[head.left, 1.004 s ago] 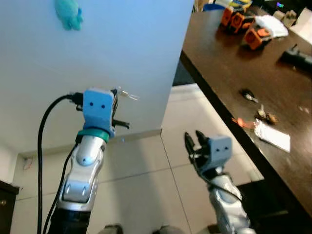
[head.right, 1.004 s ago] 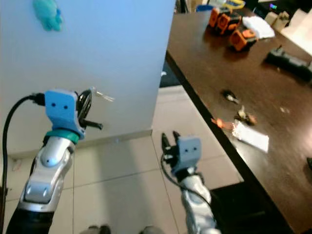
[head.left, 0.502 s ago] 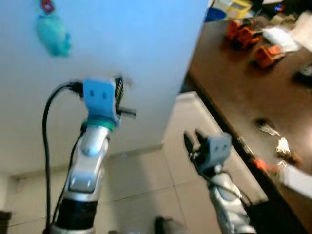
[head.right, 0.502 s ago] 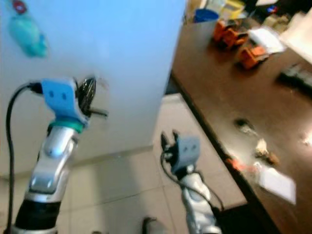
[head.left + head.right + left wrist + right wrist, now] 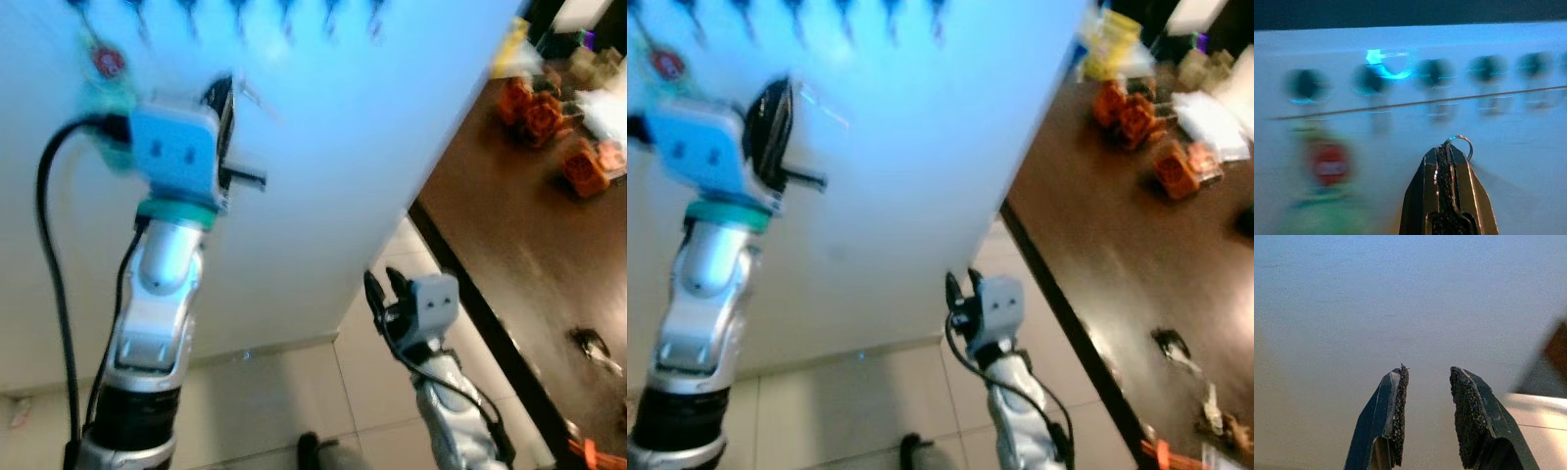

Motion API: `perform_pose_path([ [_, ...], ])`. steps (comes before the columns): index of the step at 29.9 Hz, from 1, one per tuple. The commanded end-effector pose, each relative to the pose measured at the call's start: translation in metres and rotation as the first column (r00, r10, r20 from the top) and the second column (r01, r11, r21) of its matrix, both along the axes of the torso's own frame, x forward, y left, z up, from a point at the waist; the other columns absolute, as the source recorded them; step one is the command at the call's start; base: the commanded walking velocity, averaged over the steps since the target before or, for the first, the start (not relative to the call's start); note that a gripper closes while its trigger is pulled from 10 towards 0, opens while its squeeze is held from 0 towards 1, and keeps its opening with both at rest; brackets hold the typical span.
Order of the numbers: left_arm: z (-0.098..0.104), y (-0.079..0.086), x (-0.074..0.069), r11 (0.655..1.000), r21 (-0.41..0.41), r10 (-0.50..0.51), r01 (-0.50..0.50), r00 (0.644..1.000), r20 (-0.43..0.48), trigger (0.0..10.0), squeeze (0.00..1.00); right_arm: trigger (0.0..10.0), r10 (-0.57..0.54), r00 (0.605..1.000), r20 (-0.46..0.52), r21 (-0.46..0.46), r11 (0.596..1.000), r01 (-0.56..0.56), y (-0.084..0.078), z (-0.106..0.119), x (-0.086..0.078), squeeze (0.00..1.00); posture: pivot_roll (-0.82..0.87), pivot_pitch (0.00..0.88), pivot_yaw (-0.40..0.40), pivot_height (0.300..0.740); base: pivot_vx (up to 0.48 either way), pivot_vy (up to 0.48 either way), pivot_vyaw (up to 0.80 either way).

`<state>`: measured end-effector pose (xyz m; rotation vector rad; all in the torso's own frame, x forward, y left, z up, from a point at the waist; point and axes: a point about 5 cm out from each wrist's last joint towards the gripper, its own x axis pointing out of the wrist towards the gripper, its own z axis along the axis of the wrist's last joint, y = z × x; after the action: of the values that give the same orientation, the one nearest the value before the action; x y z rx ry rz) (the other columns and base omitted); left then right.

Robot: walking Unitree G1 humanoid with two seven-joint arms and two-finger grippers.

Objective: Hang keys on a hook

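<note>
Left gripper [image 5: 1449, 152] is up high against the pale wall [image 5: 323, 176], fingers pressed together and clamping a small metal key ring [image 5: 1459, 143] that pokes out past the tips; the ring's keys cannot be made out; just above it runs a row of dark hooks [image 5: 1432, 73] along the wall, blurred, the ring below them and not on any of them; off to the side a red and teal tag [image 5: 1330, 164] hangs from one hook; right gripper [image 5: 1427, 418] sits low in front of the wall, fingers parted with nothing between them; along the robot's right stretches a dark wooden table [image 5: 1097, 245] carrying orange blocks [image 5: 1136, 122] and some small clutter.
</note>
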<state>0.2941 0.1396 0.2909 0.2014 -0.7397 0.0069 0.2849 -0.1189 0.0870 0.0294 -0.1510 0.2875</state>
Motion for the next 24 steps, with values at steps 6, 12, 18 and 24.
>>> perform_pose_path([
  [6, 0.021, -0.008, -0.014, 0.994, 0.107, 0.016, -0.033, 0.987, 0.158, 10.0, 0.0, 10.0, -0.001, 0.997, -0.083, -0.028, 1.0, -0.001, -0.007, -0.023, -0.009, 0.0, -0.12, 0.098, -0.026, 0.74, 0.0, 0.0, 0.0],
  [12, 0.024, -0.012, -0.014, 0.993, 0.116, 0.004, -0.023, 0.986, 0.168, 10.0, 0.0, 10.0, -0.005, 0.995, -0.102, -0.04, 0.999, 0.001, -0.008, -0.028, -0.01, 0.0, -0.13, 0.095, -0.024, 0.74, 0.0, 0.0, 0.0],
  [18, 0.024, -0.019, -0.007, 0.998, 0.061, -0.037, 0.03, 0.992, 0.125, 10.0, 0.0, 10.0, 0.029, 0.977, -0.212, -0.144, 0.988, -0.061, -0.008, -0.057, -0.02, 0.0, -0.13, 0.089, -0.022, 0.74, 0.0, 0.0, 0.0],
  [24, 0.016, -0.022, 0.003, 0.999, 0.002, -0.049, 0.049, 0.997, 0.054, 10.0, 0.0, 10.0, -0.051, 0.858, -0.511, -0.203, 0.977, -0.062, -0.025, -0.117, -0.054, 0.0, -0.13, 0.086, -0.023, 0.74, 0.0, 0.0, 0.0],
])
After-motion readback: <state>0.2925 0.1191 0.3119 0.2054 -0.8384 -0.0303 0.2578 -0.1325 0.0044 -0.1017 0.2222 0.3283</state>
